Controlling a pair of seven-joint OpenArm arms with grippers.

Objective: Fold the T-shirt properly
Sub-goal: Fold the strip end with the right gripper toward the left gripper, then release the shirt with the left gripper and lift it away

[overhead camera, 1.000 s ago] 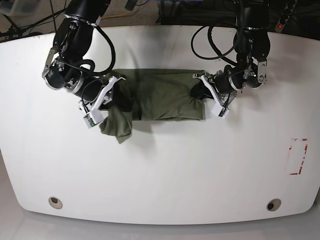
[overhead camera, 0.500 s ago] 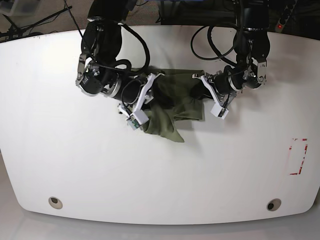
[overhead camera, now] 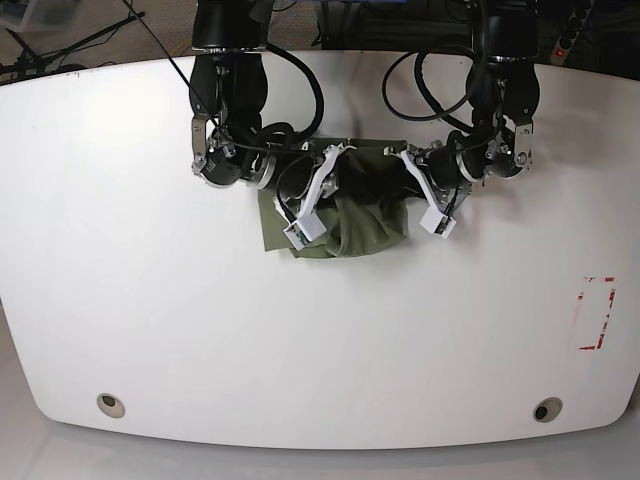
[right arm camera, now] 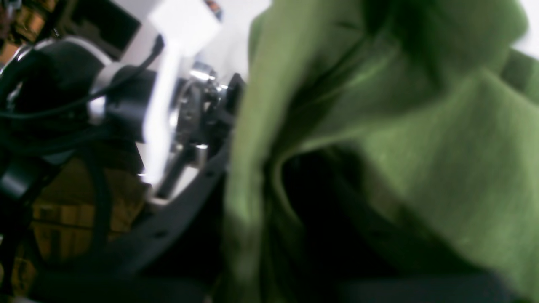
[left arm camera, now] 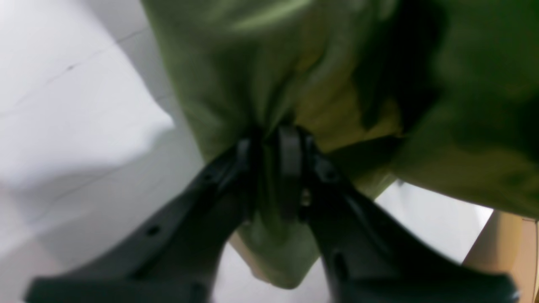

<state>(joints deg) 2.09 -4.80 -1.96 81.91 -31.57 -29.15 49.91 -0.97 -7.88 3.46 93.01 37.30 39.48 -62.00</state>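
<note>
Base view: T-shirt [overhead camera: 355, 215] now folded narrower.

You have a plain olive-green T-shirt [overhead camera: 350, 205] with no print, lying on a glossy white table [overhead camera: 300, 340]. Both arms are black with white brackets (the left end effector [left arm camera: 269, 168] shows black fingers). You can also see a red dashed rectangle [overhead camera: 596, 313] marked near the table's edge.
</note>
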